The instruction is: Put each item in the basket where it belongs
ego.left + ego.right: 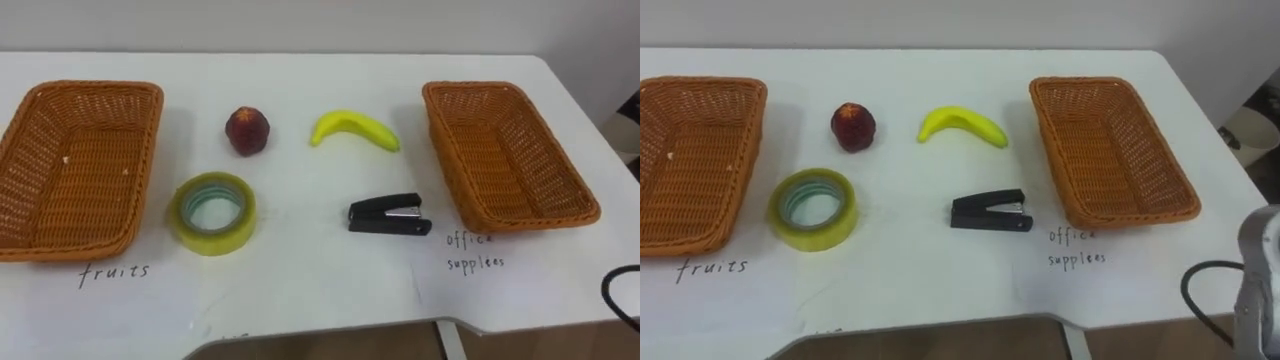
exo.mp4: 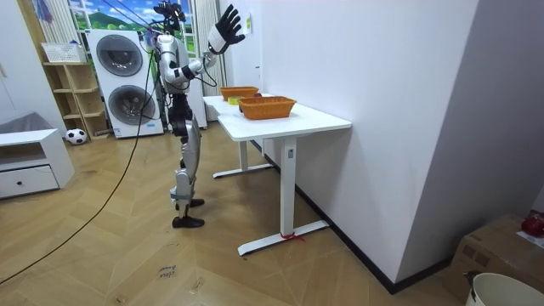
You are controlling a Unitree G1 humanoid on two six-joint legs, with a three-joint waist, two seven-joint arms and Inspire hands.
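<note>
The white table (image 1: 300, 290) holds the left basket (image 1: 75, 165), empty, with "fruits" handwritten at its near rim. Well to its right stands the other basket (image 1: 505, 155), also empty and marked "office supplies". Right of the left basket lie the tape roll (image 1: 240, 215) and apple, just beside it, then the banana (image 1: 355, 128) and stapler. The right hand (image 2: 228, 25) is raised, fingers spread, holding nothing.

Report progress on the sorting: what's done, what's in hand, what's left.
Done: nothing yet; the fruits basket and the office supplies basket both hold nothing. In hand: nothing; the right hand is raised high and open in the room view. Left: the apple and banana go into the fruits basket, the tape roll and stapler into the office supplies basket.
</note>
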